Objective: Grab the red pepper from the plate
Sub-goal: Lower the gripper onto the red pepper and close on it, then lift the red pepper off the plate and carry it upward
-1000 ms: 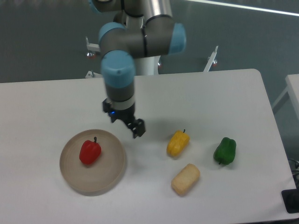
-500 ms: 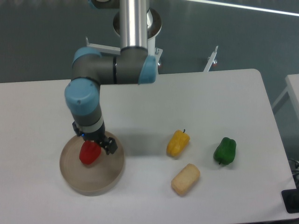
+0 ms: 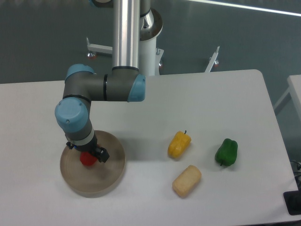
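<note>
The red pepper (image 3: pixel 86 159) lies on the beige-tan plate (image 3: pixel 106 176) at the front left of the table. Only a small part of the pepper shows under the arm's wrist. My gripper (image 3: pixel 88 155) is down over the pepper, with one dark finger (image 3: pixel 101 154) showing on its right side and a little of the other on its left. The jaws are open, not yet closed on the pepper.
A yellow pepper (image 3: pixel 179 144) lies right of the plate. A green pepper (image 3: pixel 226 152) lies further right. A pale yellow bread-like block (image 3: pixel 186 180) lies in front of the yellow pepper. The arm's base post (image 3: pixel 127 33) stands at the table's back.
My gripper has moved left from beside the plate to over it and has come down onto the red pepper, which is now mostly covered.
</note>
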{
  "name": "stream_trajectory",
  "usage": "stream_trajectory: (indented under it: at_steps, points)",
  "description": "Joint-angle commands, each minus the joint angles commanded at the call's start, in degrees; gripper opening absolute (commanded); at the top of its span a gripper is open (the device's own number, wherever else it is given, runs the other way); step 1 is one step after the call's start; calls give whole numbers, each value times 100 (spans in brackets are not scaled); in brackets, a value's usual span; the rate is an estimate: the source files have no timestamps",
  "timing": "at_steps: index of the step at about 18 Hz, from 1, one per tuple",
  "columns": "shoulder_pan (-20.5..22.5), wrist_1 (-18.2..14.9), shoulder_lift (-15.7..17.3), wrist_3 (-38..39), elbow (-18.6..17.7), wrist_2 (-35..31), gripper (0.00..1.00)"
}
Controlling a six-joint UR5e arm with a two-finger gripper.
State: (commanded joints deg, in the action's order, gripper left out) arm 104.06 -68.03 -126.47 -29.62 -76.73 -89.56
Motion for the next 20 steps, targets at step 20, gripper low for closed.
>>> stream_trajectory:
  at_steps: [20]
  points:
    - [1623, -1492, 1590, -1860, -53, 79, 24]
